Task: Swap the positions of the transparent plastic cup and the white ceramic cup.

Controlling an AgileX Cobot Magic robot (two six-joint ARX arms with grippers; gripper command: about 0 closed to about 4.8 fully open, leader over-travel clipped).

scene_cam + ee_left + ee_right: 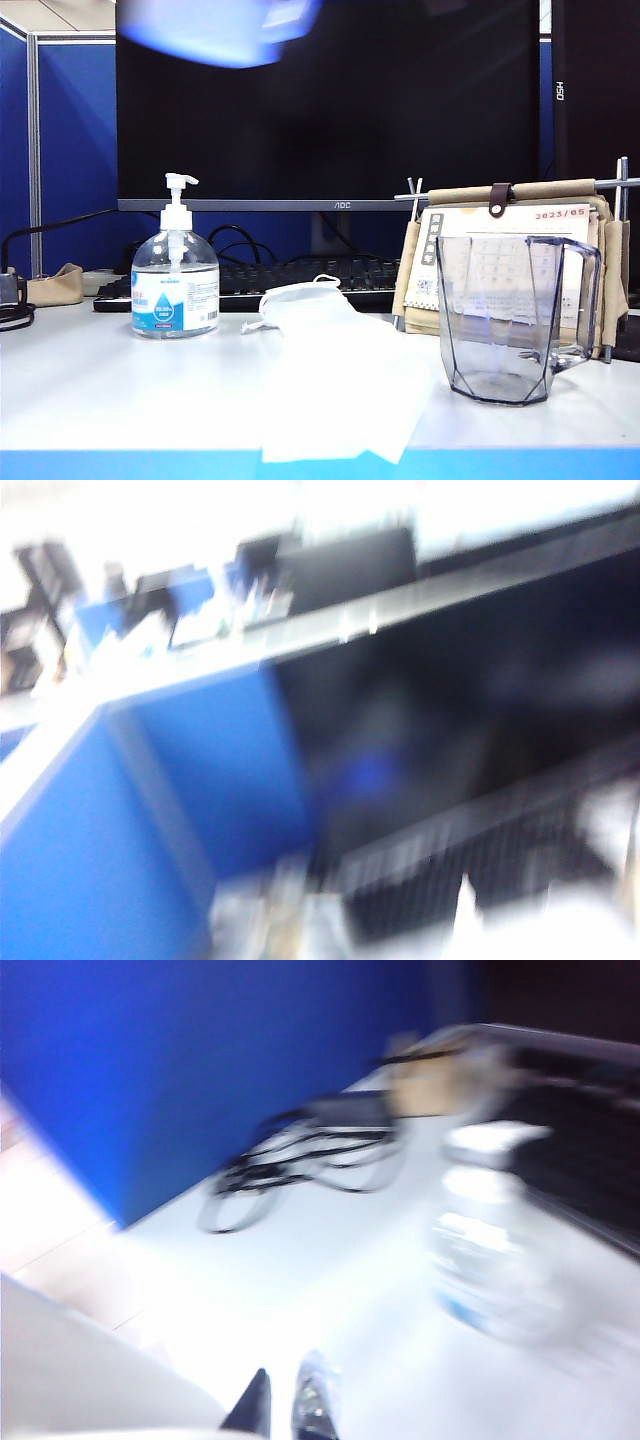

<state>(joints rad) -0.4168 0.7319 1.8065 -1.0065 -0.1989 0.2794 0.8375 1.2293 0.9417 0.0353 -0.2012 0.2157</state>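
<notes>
The transparent plastic cup (515, 320) stands upright at the front right of the table, handle to the right, with no gripper near it. A smeared white shape with a rounded rim (335, 380) spreads across the middle front; it looks like a white face mask and paper lying flat. My right gripper (288, 1405) hovers low over the table, its dark fingertips nearly together probably with something between them. A pale grey bulk (80, 1370) sits beside it. My left gripper is lost in blur in the left wrist view. A blue-white streak (220, 30) high in the exterior view may be that arm.
A pump-top sanitizer bottle (175, 290) stands at the left, also blurred in the right wrist view (490, 1250). Behind are a keyboard (300, 280), a dark monitor (330, 100) and a desk calendar (510, 250). Cables (300, 1160) lie by the blue partition (70, 150).
</notes>
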